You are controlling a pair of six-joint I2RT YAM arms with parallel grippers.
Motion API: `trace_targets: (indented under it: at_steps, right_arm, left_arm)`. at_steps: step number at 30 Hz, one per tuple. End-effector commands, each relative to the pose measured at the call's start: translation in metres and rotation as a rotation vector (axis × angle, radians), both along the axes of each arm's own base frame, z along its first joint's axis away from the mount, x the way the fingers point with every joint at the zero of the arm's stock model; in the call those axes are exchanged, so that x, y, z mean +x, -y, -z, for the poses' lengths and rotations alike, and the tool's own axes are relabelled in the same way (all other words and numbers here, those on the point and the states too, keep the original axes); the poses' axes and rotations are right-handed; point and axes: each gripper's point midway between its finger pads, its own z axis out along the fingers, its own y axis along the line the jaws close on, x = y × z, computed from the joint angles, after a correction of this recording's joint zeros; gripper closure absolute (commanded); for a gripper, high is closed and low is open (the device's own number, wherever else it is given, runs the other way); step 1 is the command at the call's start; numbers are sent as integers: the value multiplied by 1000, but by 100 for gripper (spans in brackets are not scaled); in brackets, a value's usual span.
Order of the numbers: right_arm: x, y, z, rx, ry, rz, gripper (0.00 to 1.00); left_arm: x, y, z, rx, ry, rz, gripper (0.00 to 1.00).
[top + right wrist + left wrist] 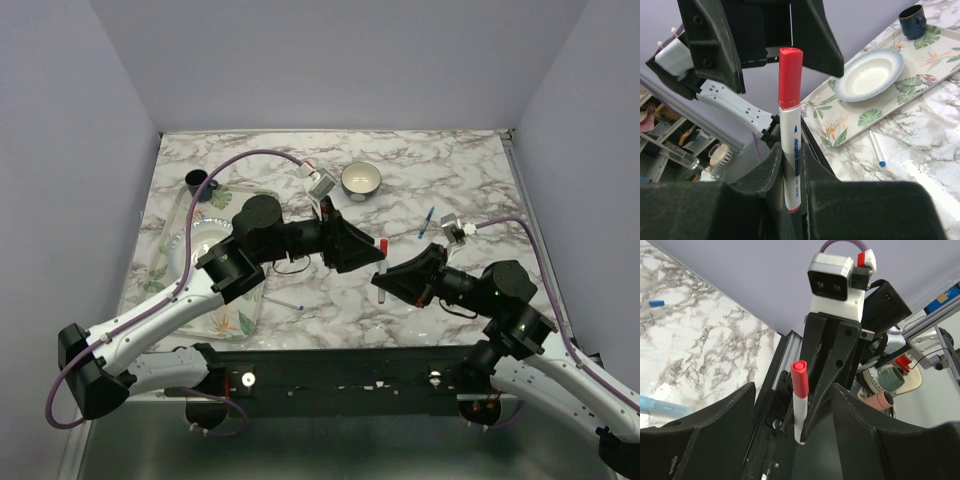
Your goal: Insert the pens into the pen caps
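Note:
A white pen (793, 150) with a red pen cap (790, 75) seated on its top stands upright in my right gripper (793, 165), which is shut on the barrel. My left gripper (795, 440) is open, its fingers (710, 45) spread on either side of the capped pen (799, 390) without touching it. In the top view both grippers (372, 255) (383, 280) meet over the table's middle around that pen (383, 246). A white pen with a blue tip (285, 301) and a dark blue pen (427, 222) lie on the marble. A loose blue cap (656, 303) also lies there.
A floral tray (222, 322) at the left holds a white plate (870, 75) and a dark cup (196, 180). A small bowl (361, 180) stands at the back centre. Purple cables loop over both arms.

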Motion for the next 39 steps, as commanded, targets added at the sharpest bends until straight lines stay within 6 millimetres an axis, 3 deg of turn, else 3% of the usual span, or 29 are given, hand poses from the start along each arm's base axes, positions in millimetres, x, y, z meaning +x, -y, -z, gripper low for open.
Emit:
trace_targets:
  at_steps: [1, 11, 20, 27, 30, 34, 39]
  right_arm:
    - [-12, 0, -5, 20, 40, -58, 99]
    - [-16, 1, -4, 14, 40, -72, 99]
    - [-13, -1, -1, 11, 32, -68, 99]
    - [-12, -2, 1, 12, 23, -65, 99]
    - [-11, -2, 1, 14, 22, -62, 99]
    - [-11, -2, 0, 17, 19, -59, 99]
    - [-11, -1, -10, 42, 37, -59, 99]
  left_arm:
    - [5, 8, -14, 3, 72, 15, 30]
    - [10, 22, -23, -13, 94, 54, 37]
    - [6, 23, -27, -39, 98, 80, 40]
    - [0, 23, -26, -47, 94, 109, 48]
    - [-2, 23, -23, -45, 90, 120, 54]
    - [-7, 23, -22, -57, 89, 148, 76]
    - [-17, 22, -12, -58, 48, 200, 94]
